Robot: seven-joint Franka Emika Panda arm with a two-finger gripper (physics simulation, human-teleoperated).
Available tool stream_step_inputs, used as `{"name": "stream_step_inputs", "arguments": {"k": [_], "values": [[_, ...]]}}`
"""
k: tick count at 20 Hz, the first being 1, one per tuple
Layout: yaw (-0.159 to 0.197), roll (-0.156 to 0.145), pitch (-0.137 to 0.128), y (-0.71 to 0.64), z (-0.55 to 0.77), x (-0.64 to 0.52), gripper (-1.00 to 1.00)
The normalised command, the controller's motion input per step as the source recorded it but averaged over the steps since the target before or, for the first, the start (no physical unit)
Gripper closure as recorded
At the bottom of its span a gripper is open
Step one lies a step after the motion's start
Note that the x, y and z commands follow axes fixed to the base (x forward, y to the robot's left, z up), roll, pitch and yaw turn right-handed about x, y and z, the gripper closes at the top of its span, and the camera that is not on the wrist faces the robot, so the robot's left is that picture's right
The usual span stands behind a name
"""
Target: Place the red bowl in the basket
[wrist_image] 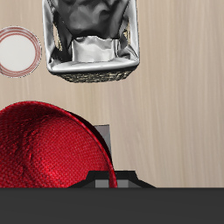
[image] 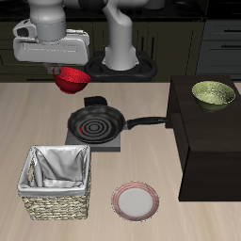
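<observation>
The red bowl hangs tilted in the air under my gripper, well above the table and behind the frying pan. The gripper is shut on the bowl's rim. In the wrist view the bowl fills much of the frame, close to the camera. The basket, square woven wicker with a grey-white cloth lining, stands near the table's front edge, well forward of the bowl. It also shows in the wrist view, with only the cloth lining inside it. The fingertips themselves are partly hidden by the bowl.
The black frying pan sits on a small stove plate, its handle pointing toward a dark raised counter. An olive-green bowl stands on that counter. A pink-rimmed white plate lies beside the basket, also in the wrist view.
</observation>
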Motion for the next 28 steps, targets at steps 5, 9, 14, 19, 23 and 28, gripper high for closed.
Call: {"name": "stream_step_inputs", "arguments": {"k": [5,9,14,19,23,28], "values": [[-0.033,0.028,0.023,0.13,0.14,0.36,1.0],[-0.019,-0.012,0.015,-0.01,0.11,0.36,1.0],[-0.007,-0.003,0.018,0.0,0.09,0.33,1.0],[0.005,-0.037,0.005,0.04,0.09,0.34,1.0],[0.013,-0.019,0.004,0.07,0.13,0.38,1.0],[0.015,-0.027,-0.01,0.1,0.12,0.36,1.0]]}}
